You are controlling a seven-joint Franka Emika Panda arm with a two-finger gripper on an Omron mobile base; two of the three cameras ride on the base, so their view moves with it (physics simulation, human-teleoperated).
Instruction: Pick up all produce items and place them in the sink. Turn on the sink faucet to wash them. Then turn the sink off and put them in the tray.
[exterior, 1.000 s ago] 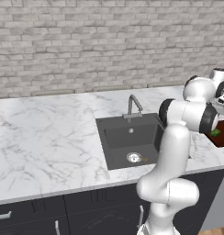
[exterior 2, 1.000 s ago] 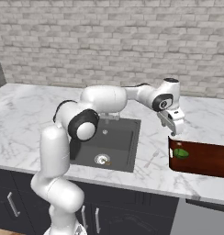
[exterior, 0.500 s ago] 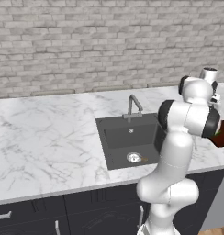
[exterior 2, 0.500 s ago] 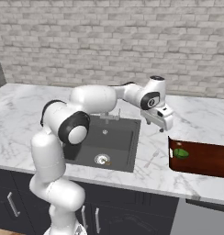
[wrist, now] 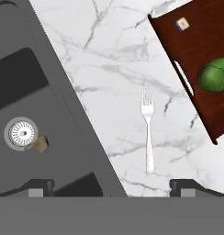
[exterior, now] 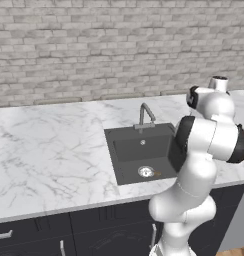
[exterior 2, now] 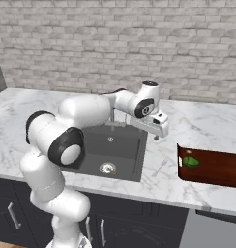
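Observation:
The green fruit (wrist: 216, 75) lies in the reddish-brown tray (wrist: 196, 41), which stands on the counter right of the sink; the fruit (exterior 2: 190, 162) sits at the left end of the tray (exterior 2: 216, 169). The tan-brown lumpy piece (wrist: 40, 143) rests on the floor of the sink (wrist: 22, 78) beside the round drain (wrist: 21, 133); it (exterior: 156, 173) also lies low in the basin (exterior: 134, 150). My gripper (exterior 2: 156, 137) hangs open and empty above the counter strip between sink and tray. The faucet (exterior: 144, 114) stands behind the basin.
A silver fork (wrist: 148, 133) lies on the marble between sink and tray, right under the open gripper (wrist: 111, 188). A small pale cube (wrist: 182, 24) sits in the tray. The brick wall runs behind the counter, and dark cabinets lie below it.
The arm has swung left from above the tray to above the counter beside the sink. The jaws stayed open and the green fruit stayed in the tray.

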